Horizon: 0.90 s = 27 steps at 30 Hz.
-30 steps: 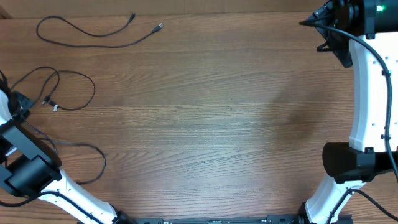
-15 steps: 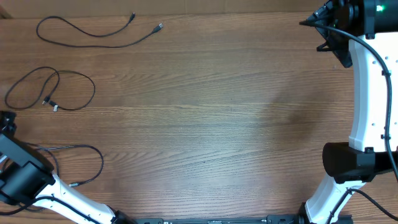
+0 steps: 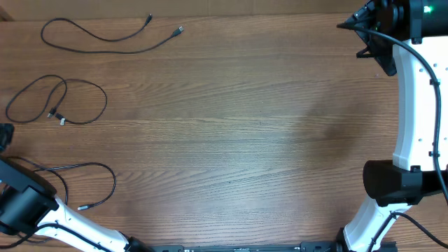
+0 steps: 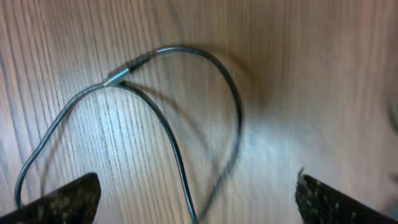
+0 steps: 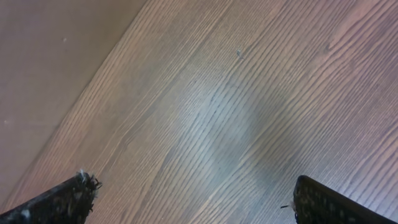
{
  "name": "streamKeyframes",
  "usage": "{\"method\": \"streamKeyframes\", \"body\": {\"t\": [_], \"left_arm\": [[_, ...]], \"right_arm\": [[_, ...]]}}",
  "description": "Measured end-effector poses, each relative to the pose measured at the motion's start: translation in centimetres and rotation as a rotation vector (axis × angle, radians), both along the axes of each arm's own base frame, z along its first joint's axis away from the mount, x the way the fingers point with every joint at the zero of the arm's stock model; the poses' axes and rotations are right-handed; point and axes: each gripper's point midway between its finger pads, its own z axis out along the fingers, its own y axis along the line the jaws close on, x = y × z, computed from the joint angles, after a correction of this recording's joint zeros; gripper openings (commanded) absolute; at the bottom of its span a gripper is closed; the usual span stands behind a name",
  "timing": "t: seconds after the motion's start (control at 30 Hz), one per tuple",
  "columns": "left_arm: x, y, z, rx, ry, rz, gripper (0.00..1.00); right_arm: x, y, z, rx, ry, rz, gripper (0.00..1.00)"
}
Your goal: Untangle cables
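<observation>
Three cables (image 3: 106, 100) lie apart, table (image 3: 231, 126) left side | left gripper (image 4: 199, 205) spread wide over one | right gripper (image 5: 196, 202) spread wide, table far-right corner

The tabletop (image 3: 231, 126) is brown wood-grain, smooth and matt, with a dull pale sheen under the lights. The cables (image 3: 106, 103), over between nine and eleven o'clock, are thin black cords in a smooth, faintly shiny plastic jacket. Close up, one plug (image 4: 118, 78) looks like silvery metal. The arm (image 3: 413, 105) at three o'clock wears glossy white plastic shells with matt black joints. The fingertips (image 4: 62, 199) of the left gripper (image 4: 202, 202) are black, rough and speckled.
</observation>
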Motion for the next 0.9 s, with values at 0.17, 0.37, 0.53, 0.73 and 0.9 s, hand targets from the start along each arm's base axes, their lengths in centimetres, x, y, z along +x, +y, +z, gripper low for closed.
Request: {"method": "streamKeyframes", "body": {"t": [0.17, 0.37, 0.53, 0.73, 0.9], "left_arm": [[6.8, -2.4, 5.0, -0.120, -0.340, -0.218, 1.00], [14.5, -13.8, 8.3, -0.392, -0.629, -0.596, 1.00], [16.4, -25.1, 12.9, -0.363, -0.577, -0.905, 1.00], [13.0, -37.4, 21.0, -0.251, -0.605, -1.254, 1.00], [9.2, -44.1, 23.3, -0.265, -0.598, -1.449, 1.00]], "right_arm": [[0.0, 0.0, 0.0, -0.001, 0.000, 0.000, 1.00], [0.0, 0.0, 0.0, 0.000, 0.000, 0.000, 1.00], [0.0, 0.0, 0.0, 0.000, 0.000, 0.000, 1.00], [0.0, 0.0, 0.0, 0.000, 0.000, 0.000, 1.00], [0.5, 0.5, 0.1, 0.029, -0.020, 0.014, 1.00]]}}
